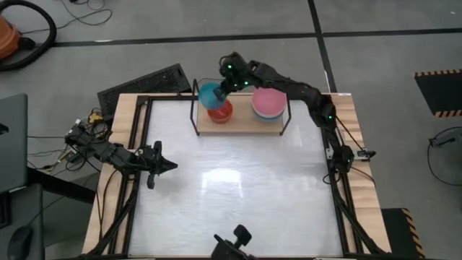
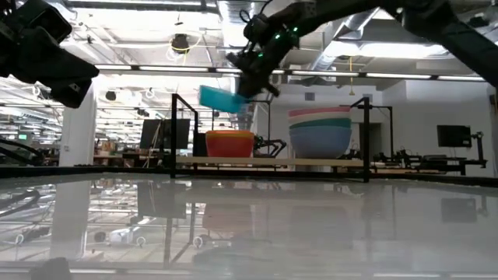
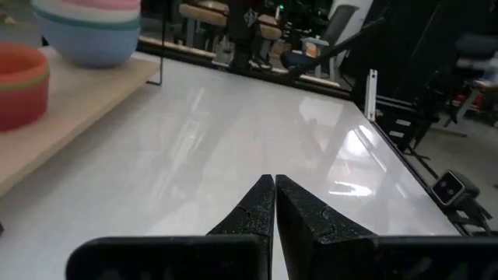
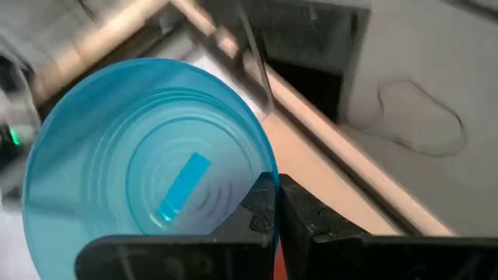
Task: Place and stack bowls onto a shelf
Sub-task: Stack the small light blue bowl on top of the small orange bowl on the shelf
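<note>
Bowls are gathered on the light-wood shelf (image 1: 242,121) with black wire uprights: seen from above, a small cyan plastic bowl (image 1: 210,94) is held tilted by the right gripper (image 1: 221,91), clamped on its rim, just over the orange-topped small stack (image 1: 221,111), probably for nesting. At table level, the larger pink-topped stack (image 2: 320,131) stands beside it. The left gripper (image 3: 275,187), fingers closed on nothing, waits away from the shelf. No writing can be read.

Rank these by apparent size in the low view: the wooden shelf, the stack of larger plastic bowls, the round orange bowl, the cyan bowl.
1. Wooden shelf, widest.
2. Stack of larger plastic bowls.
3. Round orange bowl.
4. Cyan bowl, held tilted in the right gripper, so it shows narrow.
</note>
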Robot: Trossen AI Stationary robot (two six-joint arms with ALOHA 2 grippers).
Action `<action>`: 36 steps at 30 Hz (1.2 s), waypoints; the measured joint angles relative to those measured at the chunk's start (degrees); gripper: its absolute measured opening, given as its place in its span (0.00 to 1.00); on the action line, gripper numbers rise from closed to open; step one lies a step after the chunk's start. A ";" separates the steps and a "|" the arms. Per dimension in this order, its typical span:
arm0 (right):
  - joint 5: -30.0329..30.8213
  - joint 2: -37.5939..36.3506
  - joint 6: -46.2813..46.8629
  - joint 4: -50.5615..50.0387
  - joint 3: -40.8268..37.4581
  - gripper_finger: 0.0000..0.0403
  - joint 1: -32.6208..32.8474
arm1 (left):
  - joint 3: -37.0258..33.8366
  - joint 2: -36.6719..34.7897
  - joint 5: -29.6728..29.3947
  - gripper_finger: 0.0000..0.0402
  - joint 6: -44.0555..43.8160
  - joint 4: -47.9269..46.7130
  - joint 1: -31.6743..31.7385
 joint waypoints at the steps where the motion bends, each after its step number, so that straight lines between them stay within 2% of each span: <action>1: -0.18 0.37 0.18 -0.11 -0.08 0.06 -0.22 | -0.06 0.00 0.62 0.00 0.61 0.49 0.67; 7: -0.17 2.33 0.49 -4.96 -0.30 0.06 -0.58 | -0.12 -0.31 6.57 0.00 3.24 2.24 4.80; 17: -0.34 2.61 0.49 -9.13 -0.25 0.06 -0.75 | -0.86 0.11 10.32 0.00 2.30 3.17 9.59; 25: -0.31 2.62 -0.06 -9.65 -0.23 0.11 -0.99 | -0.86 0.11 12.21 0.00 1.79 3.08 10.22; 31: -0.28 2.64 -0.58 -9.49 -0.23 0.18 -1.12 | -0.86 0.11 12.01 0.00 1.87 3.01 10.22; 36: -0.26 2.58 -1.48 -6.78 -0.23 0.29 -1.13 | -0.86 0.11 11.94 0.00 2.27 2.97 10.20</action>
